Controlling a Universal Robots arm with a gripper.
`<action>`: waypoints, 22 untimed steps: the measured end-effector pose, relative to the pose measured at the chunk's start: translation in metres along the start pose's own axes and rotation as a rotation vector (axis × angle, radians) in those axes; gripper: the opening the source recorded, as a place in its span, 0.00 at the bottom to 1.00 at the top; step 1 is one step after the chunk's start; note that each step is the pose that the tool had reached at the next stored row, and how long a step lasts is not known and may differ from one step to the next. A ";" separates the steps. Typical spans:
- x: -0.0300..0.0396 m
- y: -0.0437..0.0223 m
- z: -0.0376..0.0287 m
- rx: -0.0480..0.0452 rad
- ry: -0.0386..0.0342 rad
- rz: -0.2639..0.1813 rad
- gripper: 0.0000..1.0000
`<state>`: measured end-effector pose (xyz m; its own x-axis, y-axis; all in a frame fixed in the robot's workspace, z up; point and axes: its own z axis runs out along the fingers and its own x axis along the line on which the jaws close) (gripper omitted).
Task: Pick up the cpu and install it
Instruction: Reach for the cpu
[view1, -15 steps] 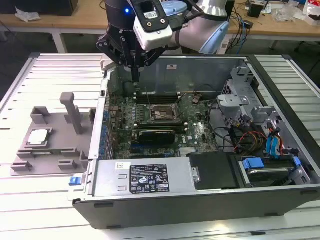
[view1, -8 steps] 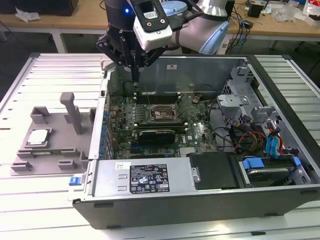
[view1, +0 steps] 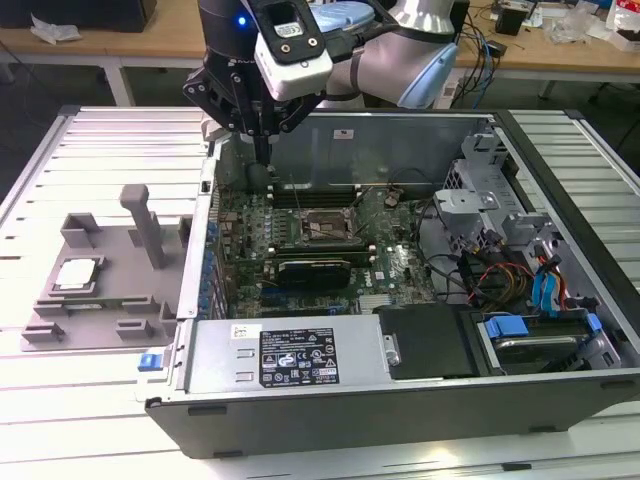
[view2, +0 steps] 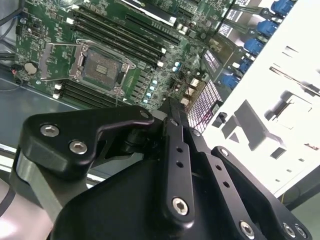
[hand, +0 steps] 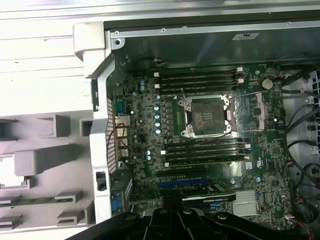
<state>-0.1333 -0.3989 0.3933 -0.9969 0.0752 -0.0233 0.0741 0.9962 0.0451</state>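
While the claw (view1: 262, 152) hangs at the upper left of the exterior view, above the back corner of the open computer case (view1: 400, 400), the cpu (view1: 78, 274) lies flat in a recess of the grey fixture tray (view1: 115, 300) at the left of that view, well apart from the claw. The tray sits on the white slatted desk (view1: 90, 140), just beside the case's side wall, with a grey upright post (view1: 142, 225) standing near the chip. In the second wrist view the claw (view2: 171, 107) has its black fingers (view2: 176, 145) drawn together with nothing between them. Inside the case the green motherboard (view1: 390, 270) lies flat, and its socket (view1: 322, 228) sits near the middle of the exterior view, between dark memory slots. The first wrist view shows the socket (hand: 207, 115) uncovered, its metal frame swung open to one side and no chip seated in it.
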 end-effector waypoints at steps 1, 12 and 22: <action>0.0027 -0.0002 0.0000 -0.0001 -0.0001 0.000 0.11; 0.0152 -0.0011 -0.0004 -0.0002 0.0000 0.000 0.11; 0.0287 -0.0021 -0.0007 -0.0002 -0.0001 0.000 0.11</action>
<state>-0.1621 -0.3989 0.3933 -0.9969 0.0753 -0.0234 0.0742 0.9962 0.0453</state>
